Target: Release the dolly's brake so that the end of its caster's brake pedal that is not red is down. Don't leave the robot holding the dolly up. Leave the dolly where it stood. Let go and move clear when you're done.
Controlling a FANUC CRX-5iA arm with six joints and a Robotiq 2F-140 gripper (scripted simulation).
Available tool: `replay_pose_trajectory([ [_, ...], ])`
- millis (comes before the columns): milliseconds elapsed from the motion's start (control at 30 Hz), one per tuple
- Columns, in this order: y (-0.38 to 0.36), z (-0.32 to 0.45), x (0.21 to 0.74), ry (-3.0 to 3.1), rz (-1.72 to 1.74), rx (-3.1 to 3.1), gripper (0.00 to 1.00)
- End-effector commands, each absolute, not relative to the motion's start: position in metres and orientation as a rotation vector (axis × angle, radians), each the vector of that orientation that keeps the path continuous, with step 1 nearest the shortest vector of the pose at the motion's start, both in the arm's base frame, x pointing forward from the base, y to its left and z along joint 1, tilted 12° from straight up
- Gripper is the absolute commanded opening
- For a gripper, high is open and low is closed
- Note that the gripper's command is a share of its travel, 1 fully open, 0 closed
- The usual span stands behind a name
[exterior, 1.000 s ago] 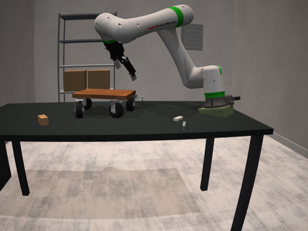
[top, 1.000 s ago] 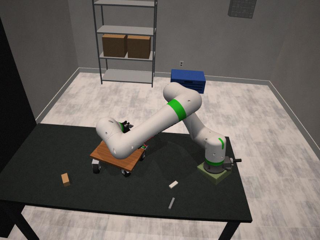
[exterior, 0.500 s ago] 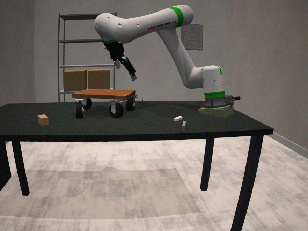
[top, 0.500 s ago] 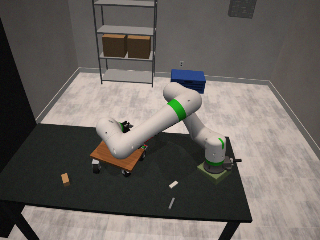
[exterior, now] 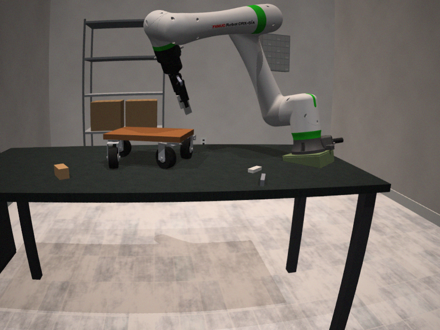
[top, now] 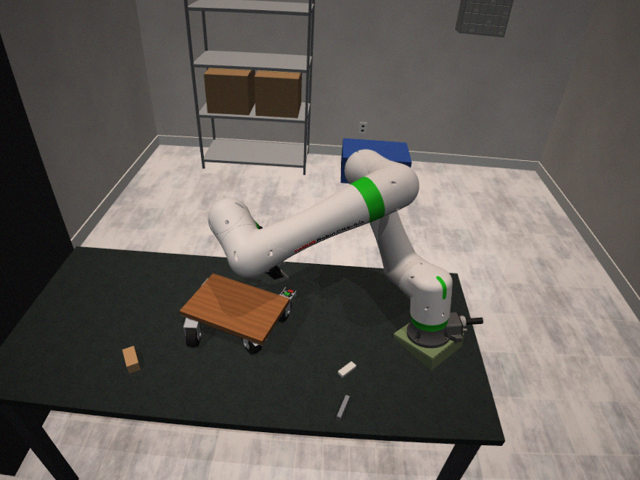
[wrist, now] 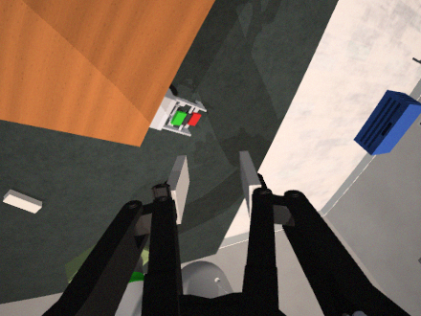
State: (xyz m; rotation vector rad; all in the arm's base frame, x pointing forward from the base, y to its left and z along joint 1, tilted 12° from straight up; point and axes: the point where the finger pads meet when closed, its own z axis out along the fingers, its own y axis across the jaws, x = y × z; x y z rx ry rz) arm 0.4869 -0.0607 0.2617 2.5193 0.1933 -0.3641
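Note:
The dolly [top: 235, 307] [exterior: 149, 133] [wrist: 96, 31] has an orange wooden deck and stands on its casters on the dark table [top: 103, 289] [exterior: 213, 177]. The brake pedal [top: 288, 293] [wrist: 186, 119] sticks out at the deck's far right corner, with a green end [wrist: 178, 119] beside a red end [wrist: 194, 119]. I cannot tell which end is down. My gripper [top: 276, 273] [exterior: 187, 109] [wrist: 213, 167] hangs tilted in the air above that corner, clear of the deck. Its fingers are drawn in to a narrow gap with nothing between them.
A small wooden block [top: 130, 359] [exterior: 61, 171] lies front left of the dolly. A white block [top: 347, 368] [exterior: 254, 169] and a grey bar [top: 343, 406] [exterior: 262, 178] lie front right. The robot base [top: 429, 336] stands at the table's right. A blue crate [top: 382, 149] [wrist: 388, 123] sits on the floor behind.

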Motion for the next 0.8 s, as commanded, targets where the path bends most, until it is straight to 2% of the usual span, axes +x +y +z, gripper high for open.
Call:
replay_pose_trajectory([
  [0, -0.072, 0.262, 0.474, -0.034, -0.152, 2.692, 0.00],
  [433, -0.071, 0.277, 0.462, -0.557, 0.227, 2.938, 0.00],
  [767, -0.071, 0.277, 0.462, -0.578, 0.241, 2.945, 0.00],
])
